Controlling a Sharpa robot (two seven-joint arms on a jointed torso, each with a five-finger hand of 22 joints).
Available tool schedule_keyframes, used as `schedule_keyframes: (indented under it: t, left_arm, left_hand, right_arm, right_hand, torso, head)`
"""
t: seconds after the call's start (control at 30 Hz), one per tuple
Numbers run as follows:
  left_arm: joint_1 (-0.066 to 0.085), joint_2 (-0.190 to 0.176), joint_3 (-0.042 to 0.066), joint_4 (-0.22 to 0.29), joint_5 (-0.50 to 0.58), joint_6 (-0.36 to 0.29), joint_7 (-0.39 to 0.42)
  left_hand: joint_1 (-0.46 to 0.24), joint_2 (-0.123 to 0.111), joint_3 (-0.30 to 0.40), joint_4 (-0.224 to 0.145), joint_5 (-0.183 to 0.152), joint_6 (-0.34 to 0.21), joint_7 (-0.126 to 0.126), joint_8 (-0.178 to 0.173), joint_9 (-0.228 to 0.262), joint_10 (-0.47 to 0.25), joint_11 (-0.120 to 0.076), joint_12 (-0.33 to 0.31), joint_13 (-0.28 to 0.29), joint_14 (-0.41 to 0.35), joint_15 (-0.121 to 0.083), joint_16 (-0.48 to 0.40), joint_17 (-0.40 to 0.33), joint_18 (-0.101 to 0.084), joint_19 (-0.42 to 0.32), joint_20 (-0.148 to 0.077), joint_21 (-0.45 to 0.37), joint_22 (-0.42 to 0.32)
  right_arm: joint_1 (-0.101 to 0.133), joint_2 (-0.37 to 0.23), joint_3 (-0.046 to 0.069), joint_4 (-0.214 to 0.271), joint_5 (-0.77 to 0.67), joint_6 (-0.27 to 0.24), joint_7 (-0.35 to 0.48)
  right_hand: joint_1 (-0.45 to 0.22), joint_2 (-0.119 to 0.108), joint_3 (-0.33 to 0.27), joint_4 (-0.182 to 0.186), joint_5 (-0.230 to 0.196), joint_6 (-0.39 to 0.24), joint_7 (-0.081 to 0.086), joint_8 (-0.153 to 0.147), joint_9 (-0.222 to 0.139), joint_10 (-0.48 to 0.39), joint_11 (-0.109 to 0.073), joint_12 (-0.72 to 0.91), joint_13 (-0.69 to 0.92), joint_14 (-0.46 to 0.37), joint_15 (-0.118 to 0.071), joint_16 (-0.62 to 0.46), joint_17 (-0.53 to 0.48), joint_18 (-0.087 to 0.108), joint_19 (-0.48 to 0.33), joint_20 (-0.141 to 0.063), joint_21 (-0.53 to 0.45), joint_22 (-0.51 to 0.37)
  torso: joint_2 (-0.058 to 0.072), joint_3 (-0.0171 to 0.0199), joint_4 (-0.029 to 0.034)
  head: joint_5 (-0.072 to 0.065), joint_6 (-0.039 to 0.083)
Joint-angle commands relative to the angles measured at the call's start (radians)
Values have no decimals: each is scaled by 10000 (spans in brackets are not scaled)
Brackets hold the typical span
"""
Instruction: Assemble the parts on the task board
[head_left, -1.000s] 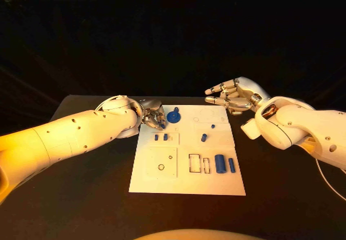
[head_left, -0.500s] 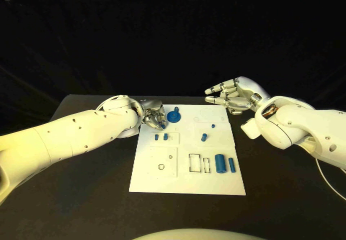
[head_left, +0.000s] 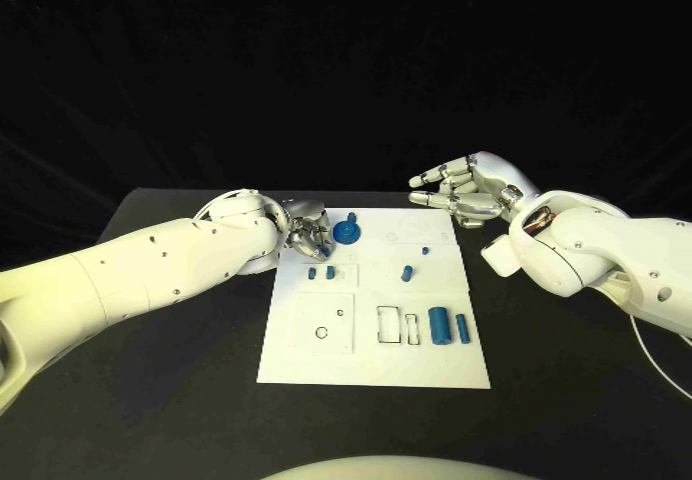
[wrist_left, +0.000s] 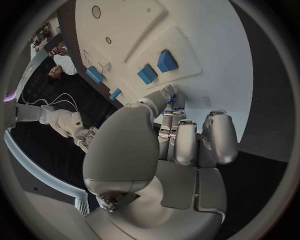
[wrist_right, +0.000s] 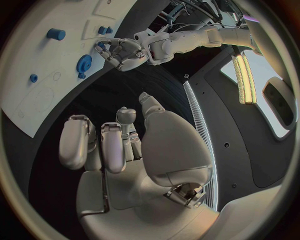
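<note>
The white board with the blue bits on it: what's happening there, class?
A two-armed robot is assembling small blue parts on the task board. Its left hand is at the board's far left corner, fingers curled beside the blue gear; it most likely grips a small blue part. The right hand hovers off the far right corner, holding nothing. A blue cylinder and other small pieces lie on the board.

White arms (head_left: 130, 275), silver fingers (head_left: 306, 238), seemingly a thin white cable (head_left: 656, 365).
</note>
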Motion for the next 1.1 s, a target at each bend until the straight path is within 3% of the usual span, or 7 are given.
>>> schedule_keyframes:
  t: [0.03, 0.37, 0.5, 0.8, 1.1]
  left_arm:
    - [-40, 45, -20, 33, -78, 413, -146]
    - [-47, 11, -21, 20, -81, 401, -165]
    - [-47, 1, -21, 7, -81, 364, -168]
    - [-51, -32, -15, -48, -49, 178, -179]
    - [-52, -102, -7, -168, -38, 110, -202]
  left_hand:
    - [-105, -37, 48, -36, -31, -90, 34, -67, -23, -65, 63, -91, 15, 294, 64, -34, -30, -111, 143, 1, -48, 507]
    - [-147, -95, 51, -80, -32, -201, 78, -144, -57, -120, 107, -157, 26, 271, 101, -62, -93, -100, 114, 33, -110, 475]
    - [-198, -128, 77, -102, -28, -430, 139, -265, -119, -188, 158, -232, 29, 257, 143, -72, -130, -94, 96, 68, -142, 465]
    - [-384, -336, 146, -156, -21, -1745, 260, -324, -503, -250, 259, -396, 52, 225, 236, -85, -238, -75, 65, 172, -218, 451]
    - [-432, -379, 120, -151, -15, -1809, 274, -296, -536, -271, 276, -428, 55, 217, 245, -94, -269, -72, 59, 185, -235, 445]
  right_arm:
    - [-6, 4, 0, 13, -37, 143, 31]
    - [-6, -2, 0, 9, -37, 141, 34]
    - [-6, -3, 0, 6, -37, 136, 33]
    - [-6, 2, 0, -34, -33, 148, 9]
    - [-6, 4, -1, -77, -52, 288, -111]
  right_hand:
    - [-32, 86, -60, 23, 2, -50, 4, 51, 8, -28, 10, 47, 7, 495, 47, -61, 245, 187, -37, 1, -62, -2]
    - [-32, 86, -60, 23, 2, -50, 4, 51, 8, -28, 10, 47, 7, 495, 47, -61, 245, 187, -37, 1, -62, -2]
    - [-32, 86, -60, 23, 2, -50, 4, 51, 8, -28, 10, 47, 7, 495, 47, -61, 245, 187, -37, 1, -62, -2]
    - [-8, 104, -109, 28, -14, -109, 16, 43, -2, -484, 19, -617, -582, 461, 55, -145, 147, 229, -140, 5, -195, -228]
    - [16, 134, -145, 39, -16, -138, 22, 49, -2, -681, 26, -915, -860, 394, 61, -316, -57, 276, -255, 11, -349, -476]
  torso:
    - [-9, 2, 17]
    - [-7, -4, 13]
    - [-8, -2, 12]
    - [-7, -2, 10]
    - [-9, 7, -8]
  head:
    - [-14, -14]
    - [-17, -21]
    - [-12, -16]
    - [-5, -12]
    - [-3, 5]
